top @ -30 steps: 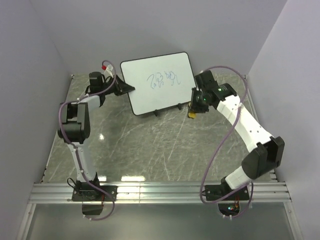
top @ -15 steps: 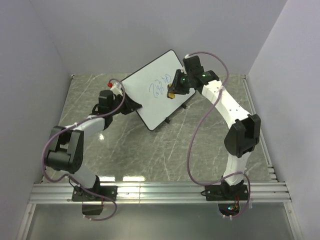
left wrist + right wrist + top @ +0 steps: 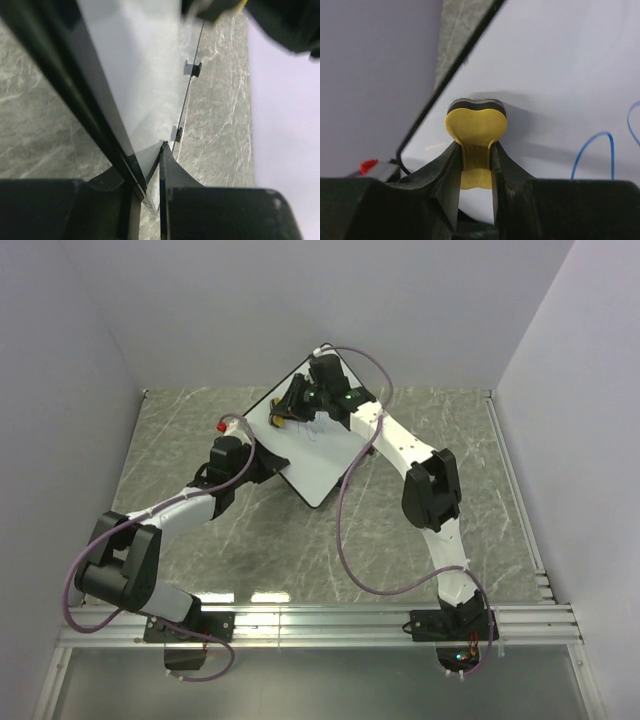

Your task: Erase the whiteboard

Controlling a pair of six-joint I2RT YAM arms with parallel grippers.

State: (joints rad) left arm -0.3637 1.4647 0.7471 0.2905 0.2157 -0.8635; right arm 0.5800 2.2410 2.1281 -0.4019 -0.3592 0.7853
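Note:
The whiteboard stands turned diamond-wise and tilted, with blue scribbles near its middle. My left gripper is shut on its lower-left edge; in the left wrist view the black frame runs between the jaws of the left gripper and the white face stretches away. My right gripper is shut on a yellow bone-shaped eraser. The eraser's dark pad presses flat on the whiteboard near its left corner, left of a blue line.
Grey marbled tabletop lies under the board, with pale walls close behind and at both sides. Two small black feet stick out from the board's lower-right edge. A red cap sits on my left wrist. An aluminium rail crosses the near edge.
The board has swung counter-clockwise and shifted toward the near side, held by my left gripper. My right arm carried the eraser from the board's right edge across to its left corner.

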